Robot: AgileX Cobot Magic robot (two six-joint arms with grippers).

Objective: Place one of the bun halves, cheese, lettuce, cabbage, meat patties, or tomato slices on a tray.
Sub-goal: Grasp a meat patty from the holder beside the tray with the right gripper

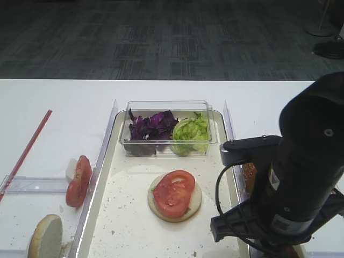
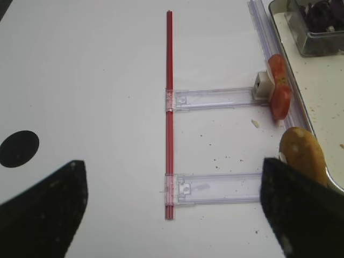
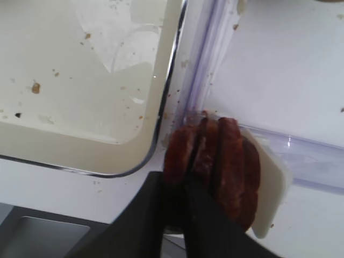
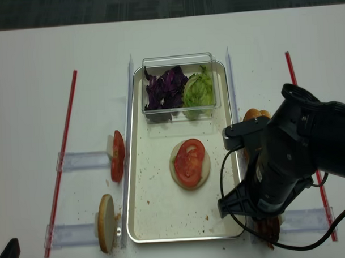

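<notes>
Reddish-brown meat patties [image 3: 215,161] on edge, faces vertical, right fingers [image 3: 161,215] pinching one, left fingers [image 2: 290,209] spread.

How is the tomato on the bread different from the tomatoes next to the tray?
The tomato slice on the bun lies flat inside the tray; the tomato slices beside the tray stand on edge on the table. The flat one shows its whole round face with paler pockets; the standing ones show mostly their rims, leaning against a small white block. Both are bright red and round.
</notes>
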